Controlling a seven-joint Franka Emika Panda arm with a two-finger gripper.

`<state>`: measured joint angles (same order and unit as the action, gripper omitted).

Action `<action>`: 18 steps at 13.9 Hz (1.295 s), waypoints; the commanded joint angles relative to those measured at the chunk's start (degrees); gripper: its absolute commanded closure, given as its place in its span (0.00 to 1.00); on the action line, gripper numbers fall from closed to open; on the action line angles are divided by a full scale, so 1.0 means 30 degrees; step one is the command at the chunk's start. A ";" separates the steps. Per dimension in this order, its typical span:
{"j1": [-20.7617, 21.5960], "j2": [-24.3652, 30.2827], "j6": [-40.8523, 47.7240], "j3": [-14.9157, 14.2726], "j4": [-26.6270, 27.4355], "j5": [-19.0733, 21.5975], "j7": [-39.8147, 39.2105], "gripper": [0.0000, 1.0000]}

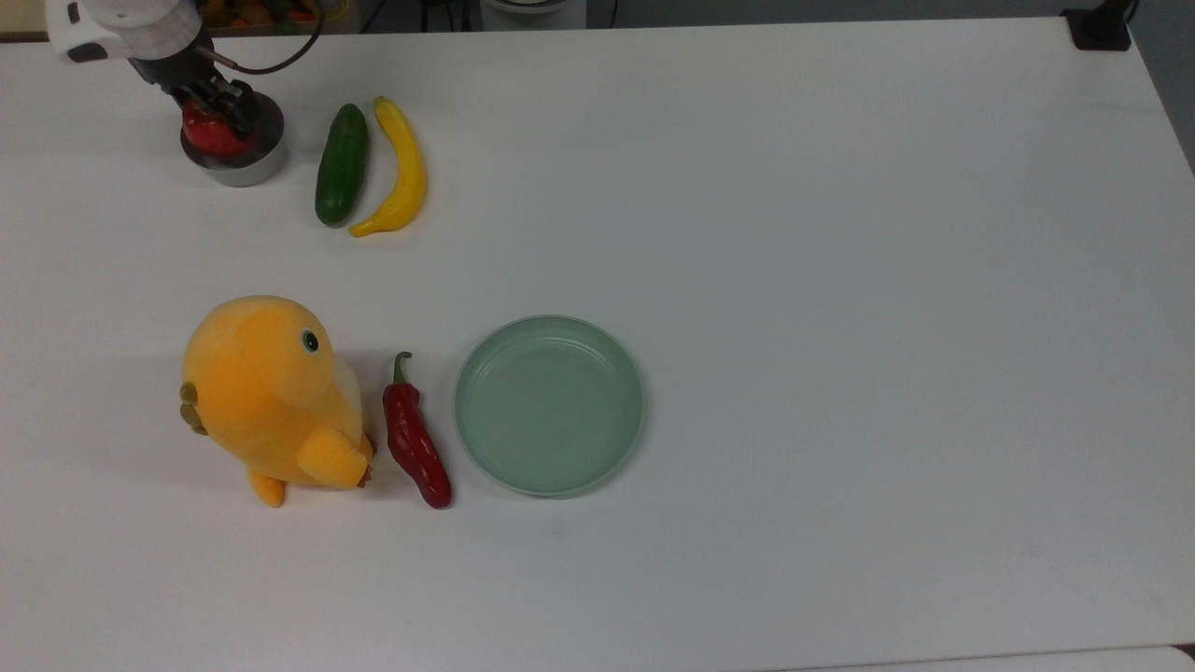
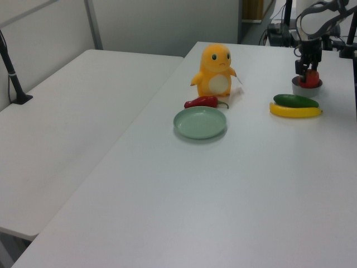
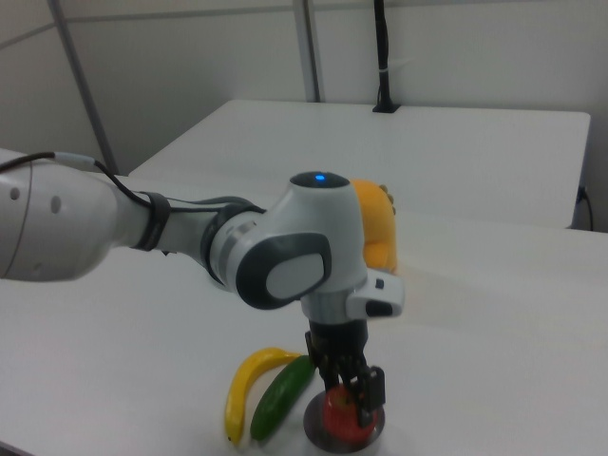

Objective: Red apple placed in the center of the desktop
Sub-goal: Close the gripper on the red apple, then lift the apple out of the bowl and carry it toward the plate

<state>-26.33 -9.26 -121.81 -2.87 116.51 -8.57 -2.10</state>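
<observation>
Bright, even overhead light across the white bench (image 1: 840,233), slightly washed out toward the top view's right. Soft, faint shadows hugging the plate (image 1: 549,404), the plush toy (image 1: 266,397) and the chili (image 1: 415,443). Mild sheen on the cucumber (image 1: 342,164) and banana (image 1: 400,168). Grainy, a little soft in the left view; far background dimmer, hazier.
</observation>
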 commanded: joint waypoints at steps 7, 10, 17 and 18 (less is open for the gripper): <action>0.3294 0.2471 0.0086 0.0574 -0.0514 -0.0014 0.1779 0.51; 0.3823 0.2501 -0.0031 0.2358 -0.1628 0.0044 0.2253 0.50; 0.6253 0.1391 0.0028 0.4764 -0.1250 0.0250 0.4568 0.50; 0.6431 0.1242 0.0028 0.4794 -0.1220 0.0250 0.4568 0.50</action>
<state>-8.97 -4.32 -121.82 11.36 112.15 -8.29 10.91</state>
